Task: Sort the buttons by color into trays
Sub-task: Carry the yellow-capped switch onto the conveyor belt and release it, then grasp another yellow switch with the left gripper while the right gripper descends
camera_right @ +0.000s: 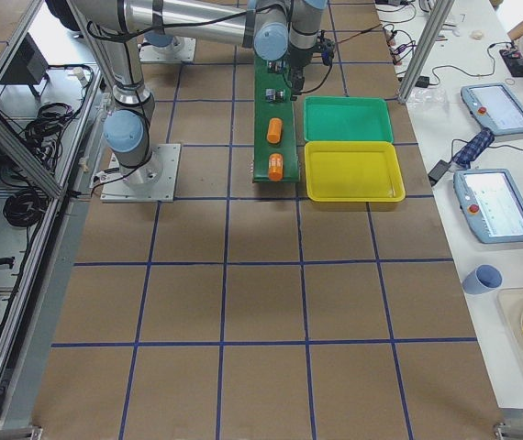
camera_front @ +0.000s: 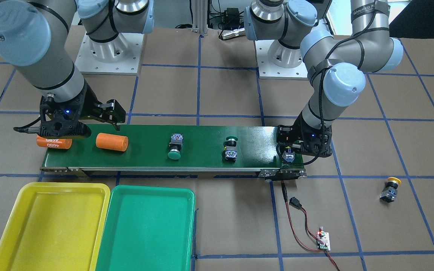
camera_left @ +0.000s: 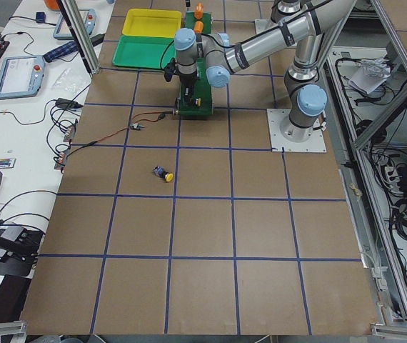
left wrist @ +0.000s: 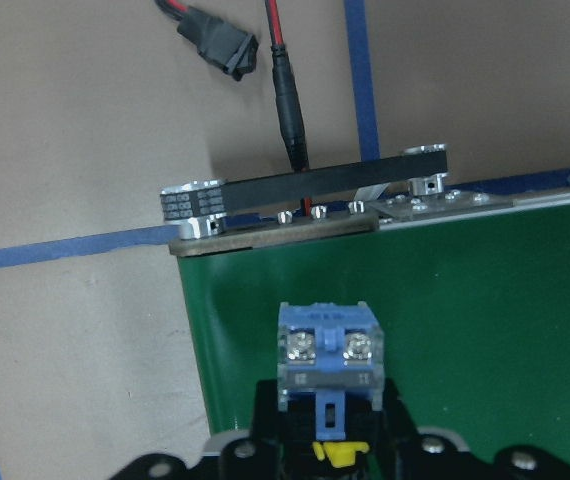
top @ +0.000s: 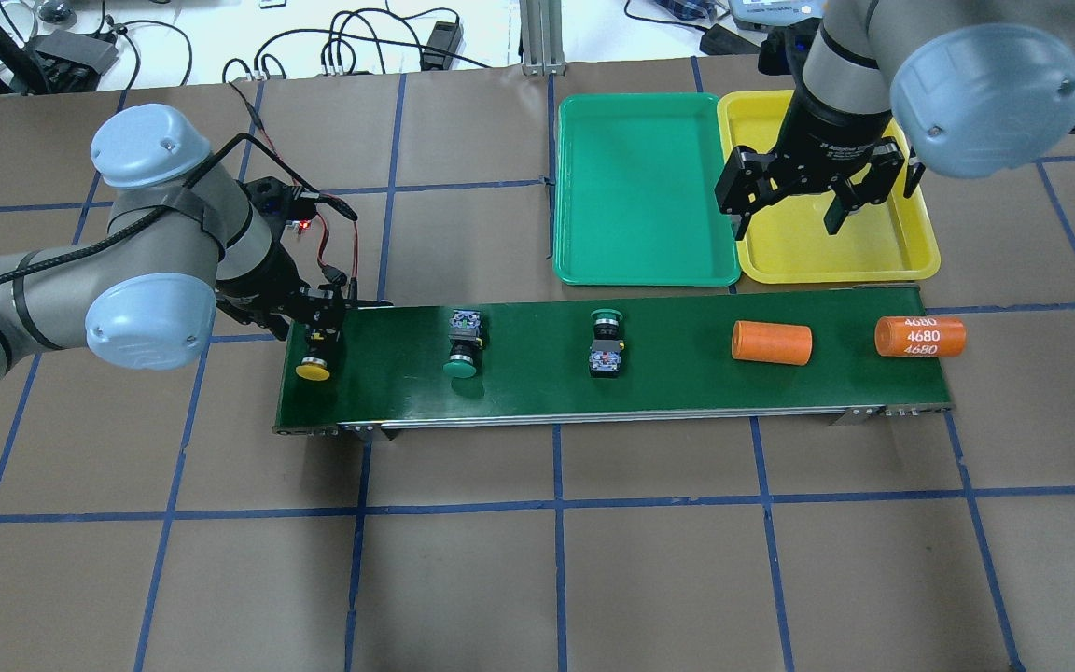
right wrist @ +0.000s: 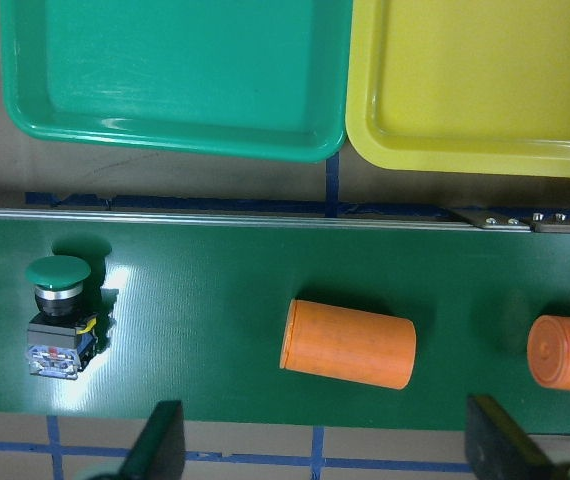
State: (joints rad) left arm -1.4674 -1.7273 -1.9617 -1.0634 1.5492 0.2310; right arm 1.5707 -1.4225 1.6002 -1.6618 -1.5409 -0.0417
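My left gripper [top: 318,327] is opening around a yellow-capped button [top: 313,369] at the left end of the belt; the left wrist view shows its blue-and-clear body [left wrist: 327,355] between the fingers. Two green-capped buttons [top: 461,350] [top: 606,341] lie on their sides mid-belt. A second yellow button [camera_front: 390,190] lies on the brown table off the belt. The green tray [top: 645,187] and yellow tray [top: 911,252] sit side by side beyond the belt. My right gripper [top: 785,224] hangs open above the belt by the orange cylinders, holding nothing.
The long dark-green conveyor belt [top: 687,383] carries two orange cylinders [top: 771,343] [top: 920,336] at its right end. Red-and-black wires run to a small controller board [camera_front: 323,241] beyond the belt's left end. Blue tape lines grid the brown table.
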